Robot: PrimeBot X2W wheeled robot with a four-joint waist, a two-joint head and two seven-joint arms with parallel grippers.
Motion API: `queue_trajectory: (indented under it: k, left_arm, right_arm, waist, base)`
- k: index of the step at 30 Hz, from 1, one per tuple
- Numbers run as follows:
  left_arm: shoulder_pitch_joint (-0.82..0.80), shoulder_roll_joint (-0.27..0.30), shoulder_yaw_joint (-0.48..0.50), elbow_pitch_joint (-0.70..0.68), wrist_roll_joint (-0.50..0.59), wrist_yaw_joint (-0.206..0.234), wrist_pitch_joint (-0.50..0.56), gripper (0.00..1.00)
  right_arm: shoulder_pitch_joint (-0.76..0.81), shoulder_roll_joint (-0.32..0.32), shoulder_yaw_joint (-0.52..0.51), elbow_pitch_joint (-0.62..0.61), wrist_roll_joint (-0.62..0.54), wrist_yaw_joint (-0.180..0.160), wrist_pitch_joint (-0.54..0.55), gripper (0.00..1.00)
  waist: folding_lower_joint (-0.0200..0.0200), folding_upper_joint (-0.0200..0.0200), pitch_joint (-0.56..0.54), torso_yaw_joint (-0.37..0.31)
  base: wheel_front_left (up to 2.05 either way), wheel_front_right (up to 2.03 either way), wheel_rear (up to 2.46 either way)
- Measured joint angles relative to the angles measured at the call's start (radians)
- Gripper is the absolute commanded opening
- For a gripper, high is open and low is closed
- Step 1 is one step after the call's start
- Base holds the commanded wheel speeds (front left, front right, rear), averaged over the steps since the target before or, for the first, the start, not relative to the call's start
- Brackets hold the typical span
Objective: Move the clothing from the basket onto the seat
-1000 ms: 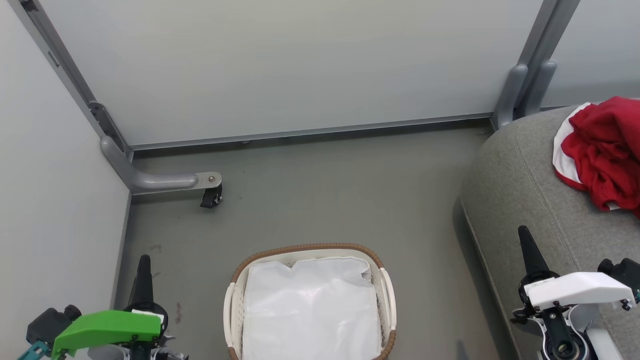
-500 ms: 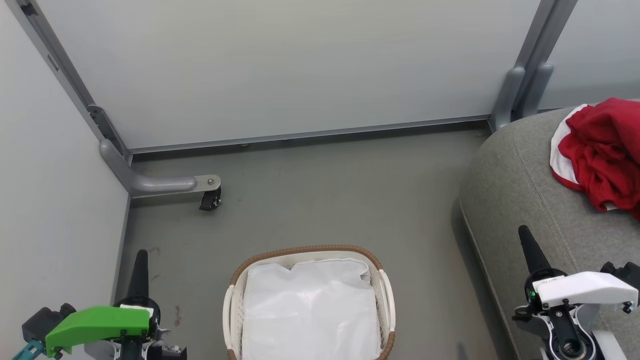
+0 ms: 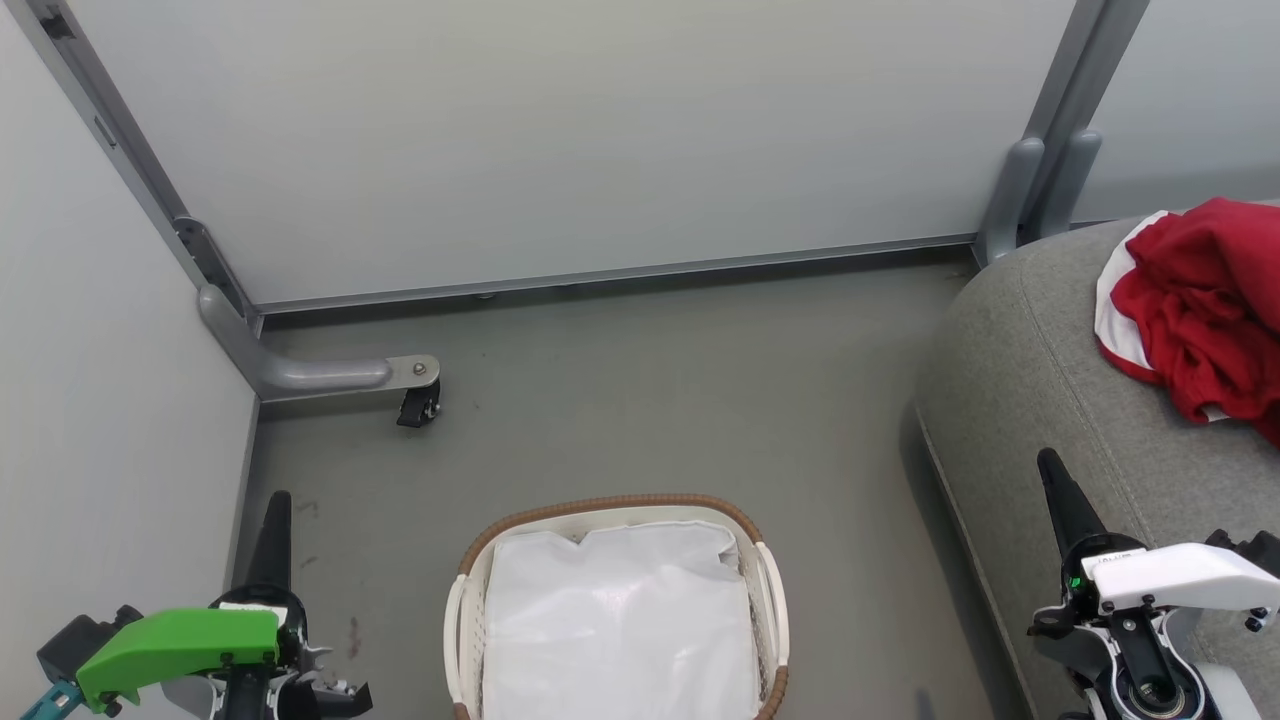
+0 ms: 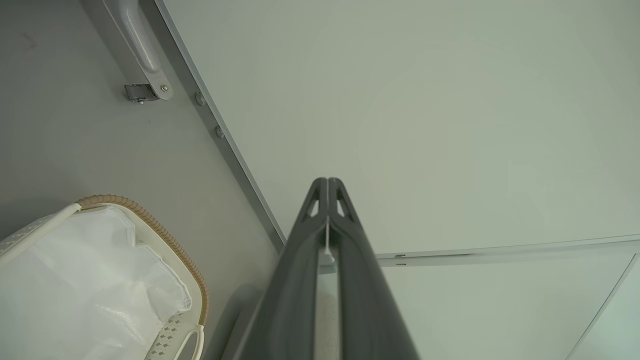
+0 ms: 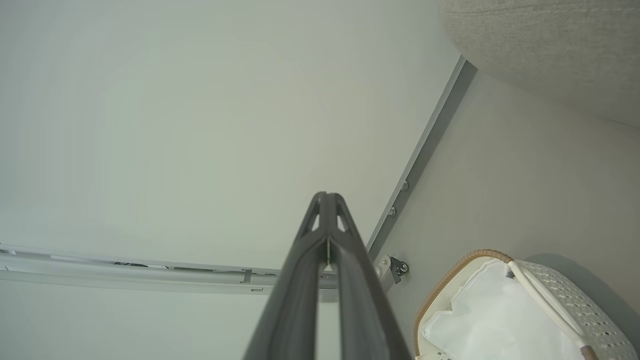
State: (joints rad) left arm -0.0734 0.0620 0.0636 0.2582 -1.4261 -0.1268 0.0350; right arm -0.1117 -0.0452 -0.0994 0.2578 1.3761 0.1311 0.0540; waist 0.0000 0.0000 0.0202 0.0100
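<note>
Pressed together finger against finger and gripping nothing, the left gripper [image 3: 277, 510] is held upright at the lower left above the floor [image 3: 650, 380], close to the side panel. The right gripper [image 3: 1052, 475], shut in the same way, is held upright at the lower right over the front edge of the seat [image 3: 1030, 400]. Pale partition panels [image 3: 560, 140] are seen closing off the back and the left side, with the grey floor spread before them. The seat, a grey fabric cushion with a stitched seam, is seen at the right. The basket [image 3: 610, 503], white with a brown woven rim, is set on the floor at bottom centre, between the two grippers and apart from the seat. Its inside is covered by a white liner [image 3: 620, 620]. The clothing [image 3: 1200, 310], a crumpled red heap with a white panel, is laid on the seat at the right edge, well apart from the basket. A small black caster [image 3: 415, 405] is fixed under a grey foot at the left panel's base.
</note>
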Motion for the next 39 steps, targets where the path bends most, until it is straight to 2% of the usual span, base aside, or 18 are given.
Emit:
queue_trajectory:
  k: [30, 39]
  left_arm:
    - [-0.026, 0.0, 0.031, -0.012, -0.194, -0.001, 0.062, 0.0]
    - [-0.029, -0.001, 0.033, -0.013, -0.2, -0.001, 0.066, 0.0]
  right_arm:
    - [0.0, -0.002, -0.014, -0.011, 0.229, 0.0, 0.06, 0.0]
    - [0.0, -0.002, -0.014, -0.011, 0.235, 0.0, 0.061, 0.0]
  waist:
    - [0.0, 0.0, -0.017, -0.01]
    - [0.0, 0.0, -0.017, -0.01]
  base:
    - [0.0, 0.0, 0.0]
    - [0.0, 0.0, 0.0]
